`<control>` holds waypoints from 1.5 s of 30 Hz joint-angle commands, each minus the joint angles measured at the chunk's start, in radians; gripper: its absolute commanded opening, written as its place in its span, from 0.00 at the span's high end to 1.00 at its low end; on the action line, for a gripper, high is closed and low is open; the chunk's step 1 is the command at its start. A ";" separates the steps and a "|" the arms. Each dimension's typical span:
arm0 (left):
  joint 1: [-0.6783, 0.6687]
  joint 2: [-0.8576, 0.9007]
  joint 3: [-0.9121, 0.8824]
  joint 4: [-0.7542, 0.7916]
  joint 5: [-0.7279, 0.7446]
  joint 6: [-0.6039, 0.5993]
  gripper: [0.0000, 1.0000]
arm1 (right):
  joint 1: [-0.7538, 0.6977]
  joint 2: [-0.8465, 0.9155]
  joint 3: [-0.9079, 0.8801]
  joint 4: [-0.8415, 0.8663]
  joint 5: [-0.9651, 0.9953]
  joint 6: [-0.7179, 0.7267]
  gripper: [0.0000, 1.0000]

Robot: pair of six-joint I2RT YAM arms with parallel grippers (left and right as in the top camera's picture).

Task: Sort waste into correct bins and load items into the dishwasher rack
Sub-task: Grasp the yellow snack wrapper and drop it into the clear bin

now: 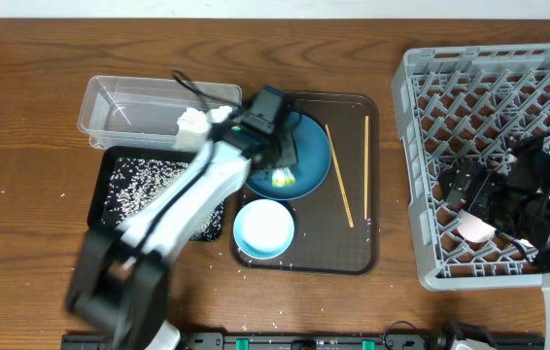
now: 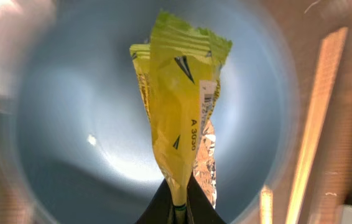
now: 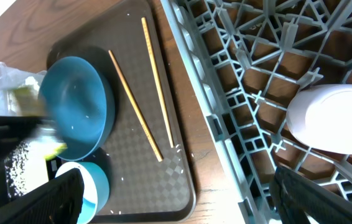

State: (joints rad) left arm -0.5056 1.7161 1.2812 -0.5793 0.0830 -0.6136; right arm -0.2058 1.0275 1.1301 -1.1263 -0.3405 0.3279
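1. The bottom end of a yellow-green printed snack wrapper (image 2: 179, 112) is pinched between the left fingers (image 2: 156, 214).
2. The wrapper is held over a big round dark-blue bowl (image 2: 70, 124), which is set on a brown tray (image 1: 353, 243).
3. The right fingers (image 3: 45, 199) are spread wide, with nothing between them.
4. Near them, a small white cup (image 3: 334, 118) is seen inside the big grey plastic lattice rack (image 3: 238, 56) on the wooden worktop (image 1: 22, 97).

surface: brown wooden table (image 1: 22, 68) | grain: visible | light: even
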 commanded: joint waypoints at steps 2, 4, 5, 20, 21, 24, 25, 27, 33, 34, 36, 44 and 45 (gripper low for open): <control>0.055 -0.133 0.043 -0.023 -0.280 0.175 0.94 | 0.017 0.000 -0.001 0.000 0.000 -0.014 0.06; 0.090 -0.131 0.043 -0.020 -0.347 0.195 0.94 | 0.017 0.000 -0.001 0.002 0.000 -0.014 0.06; 0.109 -0.121 0.042 -0.013 -0.367 0.195 0.94 | 0.017 0.000 -0.001 0.002 0.000 -0.014 0.06; 0.266 -0.074 0.060 0.067 -0.246 0.304 0.30 | 0.017 0.000 -0.001 -0.010 0.000 -0.015 0.05; 0.257 -0.105 0.060 0.040 -0.225 0.319 0.30 | 0.017 0.000 -0.001 -0.010 0.000 -0.015 0.05; 0.220 -0.203 0.060 -0.048 -0.149 0.378 0.29 | 0.017 0.000 -0.001 -0.004 0.000 -0.015 0.05; 0.204 -0.230 0.060 -0.079 -0.123 0.396 0.30 | 0.017 0.000 -0.001 -0.002 0.000 -0.014 0.05; 0.166 -0.267 0.060 -0.135 -0.051 0.432 0.30 | 0.017 0.000 -0.001 0.001 0.000 -0.015 0.05; -0.016 -0.238 0.058 -0.231 -0.021 0.543 0.30 | 0.017 0.000 -0.001 0.000 0.000 -0.015 0.05; -0.042 -0.228 0.058 -0.237 -0.049 0.542 0.30 | 0.017 0.000 -0.001 -0.001 0.000 -0.015 0.05; -0.082 -0.224 0.058 -0.253 -0.097 0.536 0.32 | 0.017 0.000 -0.001 -0.005 0.000 -0.023 0.05; -0.097 -0.417 0.058 -0.328 -0.155 0.413 0.24 | 0.016 0.000 -0.001 -0.019 -0.026 -0.074 0.01; -0.097 -0.457 0.058 -0.346 -0.156 0.414 0.21 | 0.016 0.000 -0.001 -0.019 -0.026 -0.074 0.01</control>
State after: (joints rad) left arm -0.6064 1.3788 1.3338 -0.8993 -0.0372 -0.1642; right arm -0.2058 1.0275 1.1294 -1.1431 -0.3511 0.2794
